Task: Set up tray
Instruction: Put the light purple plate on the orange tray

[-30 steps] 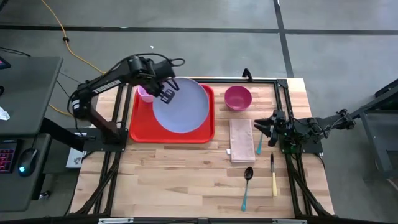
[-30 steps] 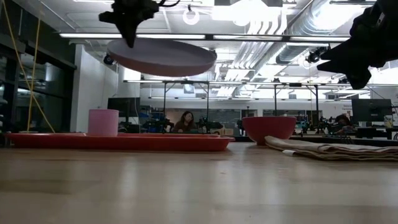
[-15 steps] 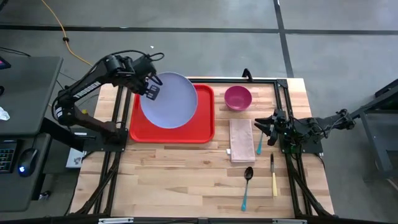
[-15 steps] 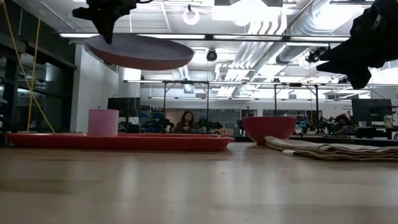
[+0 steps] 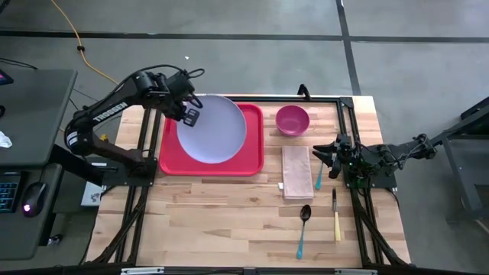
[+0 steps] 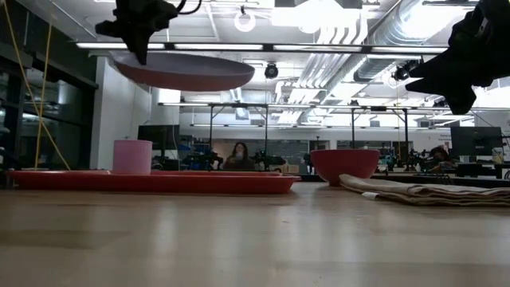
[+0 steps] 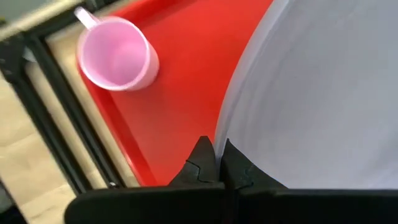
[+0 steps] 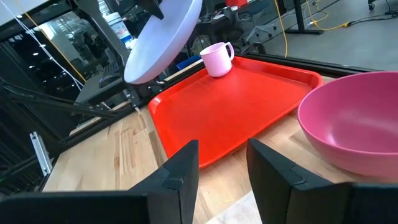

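The left gripper (image 5: 189, 116) pinches the rim of a round lavender plate (image 5: 212, 128), holding it in the air above the big flat red plastic tray (image 5: 253, 157), which lies on the table's left side. On the right, the right gripper (image 5: 322, 155) waits with fingers apart, holding nothing.

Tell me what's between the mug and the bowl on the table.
Only bare red tray and a strip of tabletop lie between the mug and the bowl in the low view; the plate hangs above, pinched by the left gripper.
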Available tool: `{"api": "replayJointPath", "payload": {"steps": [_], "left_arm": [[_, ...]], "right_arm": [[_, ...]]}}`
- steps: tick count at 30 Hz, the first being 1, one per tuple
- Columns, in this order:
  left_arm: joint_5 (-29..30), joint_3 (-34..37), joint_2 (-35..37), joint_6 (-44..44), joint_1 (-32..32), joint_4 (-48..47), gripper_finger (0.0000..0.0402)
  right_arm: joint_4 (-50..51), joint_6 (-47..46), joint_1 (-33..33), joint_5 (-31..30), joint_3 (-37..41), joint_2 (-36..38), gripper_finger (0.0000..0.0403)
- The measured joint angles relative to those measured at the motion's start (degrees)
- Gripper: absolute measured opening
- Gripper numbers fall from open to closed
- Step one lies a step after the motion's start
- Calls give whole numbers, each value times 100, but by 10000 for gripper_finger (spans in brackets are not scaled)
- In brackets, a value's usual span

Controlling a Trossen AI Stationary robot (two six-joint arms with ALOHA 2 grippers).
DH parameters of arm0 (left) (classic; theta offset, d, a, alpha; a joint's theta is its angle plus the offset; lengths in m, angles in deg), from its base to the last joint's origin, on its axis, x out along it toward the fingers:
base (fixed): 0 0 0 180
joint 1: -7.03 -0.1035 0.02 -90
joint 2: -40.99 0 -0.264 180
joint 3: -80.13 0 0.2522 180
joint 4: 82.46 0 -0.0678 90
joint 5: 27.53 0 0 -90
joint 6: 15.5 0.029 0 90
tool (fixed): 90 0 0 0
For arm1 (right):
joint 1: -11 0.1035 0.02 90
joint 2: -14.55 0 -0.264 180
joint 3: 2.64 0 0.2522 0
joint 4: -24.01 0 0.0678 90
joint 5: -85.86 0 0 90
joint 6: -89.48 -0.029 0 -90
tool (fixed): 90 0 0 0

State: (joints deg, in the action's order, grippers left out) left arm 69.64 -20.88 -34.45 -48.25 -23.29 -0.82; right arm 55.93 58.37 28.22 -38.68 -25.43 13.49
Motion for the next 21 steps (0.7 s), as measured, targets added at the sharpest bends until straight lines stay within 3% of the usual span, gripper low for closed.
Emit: {"api": "replayJointPath", "payload": {"steps": [11, 21], "left_arm": [[-977, 633, -4, 283, -833, 589, 13], [-1450, 1095, -4, 548, -1388, 853, 12]], "right_arm": [[0, 7, -1, 2, -1, 0, 113], [0, 11, 0, 2, 0, 0, 113]]}}
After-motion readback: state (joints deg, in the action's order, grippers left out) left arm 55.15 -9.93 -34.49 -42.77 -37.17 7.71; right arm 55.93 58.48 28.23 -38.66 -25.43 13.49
